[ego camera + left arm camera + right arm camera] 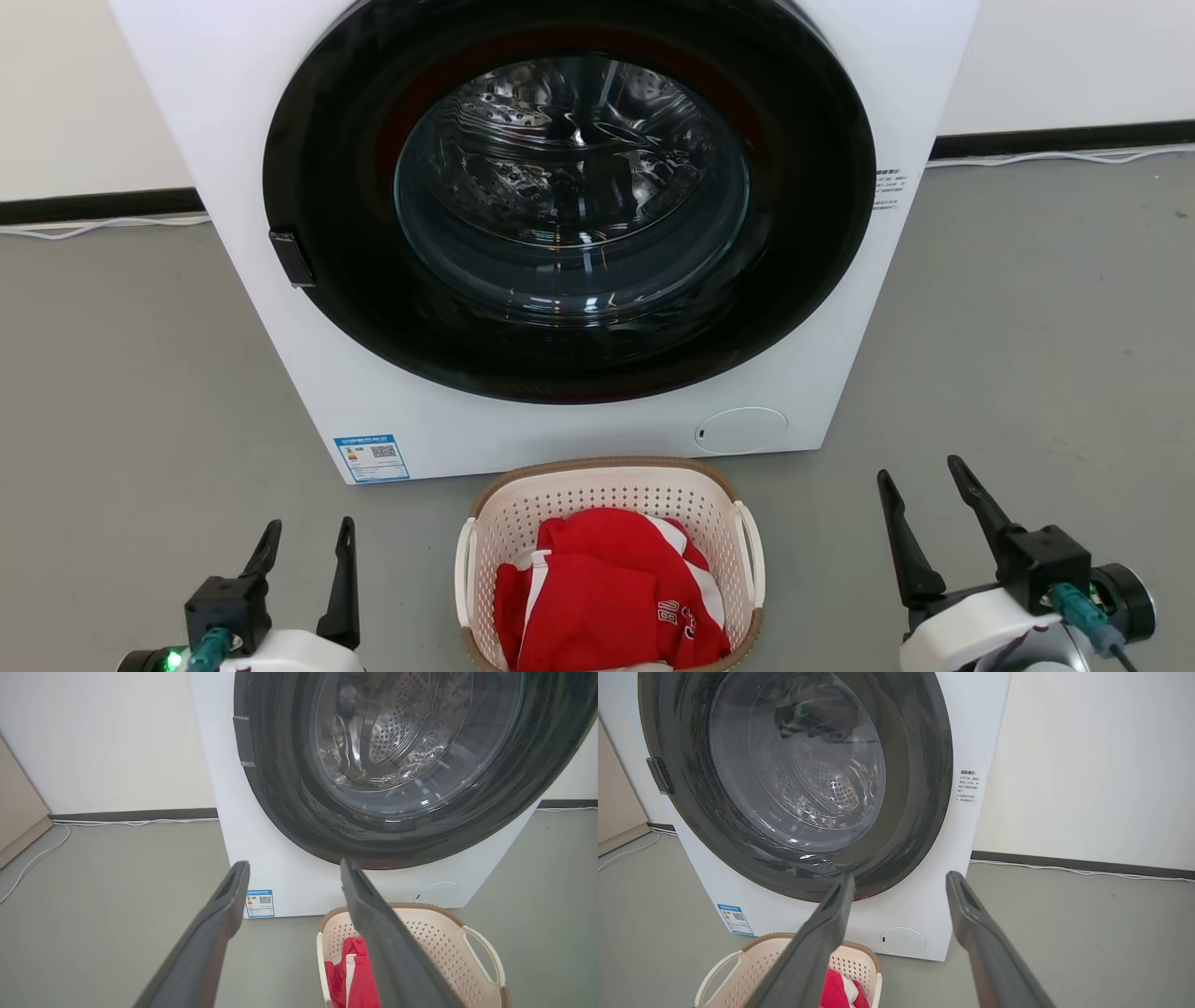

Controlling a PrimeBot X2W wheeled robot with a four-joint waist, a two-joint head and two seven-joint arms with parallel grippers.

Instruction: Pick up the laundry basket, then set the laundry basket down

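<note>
Two long dark fingers of the left gripper (pixel 311 527) rise at the lower left of the head view. They are spread wide with nothing between them, and they point forward toward the washing machine (pixel 308 392) from a low, pale wrist. The right gripper (pixel 919 469) is posed much the same, its jaws fully apart and empty. Its fingers lean a little to the left and reach further forward than the left pair. Both hover above the grey floor (pixel 112 392), touching nothing.

Between the two grippers, apart from each, the laundry basket (pixel 579 504) stands upright on the floor. It has cream perforated walls, a tan woven-look rim and a white loop handle on either side. Its far rim lies roughly level with the right gripper's fingertips. A crumpled red garment (pixel 607 597) with white stripes lies inside it. In the left wrist view that gripper's right-hand finger crosses in front of the basket. In the right wrist view the left-hand finger does the same. In the head view neither finger is near the basket.

Beyond both sets of fingertips, just behind the basket, stands the machine's white front with its round glass door (pixel 569 187) shut. The steel drum shows through the glass. A blue label (pixel 372 457) sits at the lower corner ahead of the left gripper. A round white cover (pixel 740 430) lies ahead and to the left of the right gripper. A white cable (pixel 103 224) runs along the baseboard.
</note>
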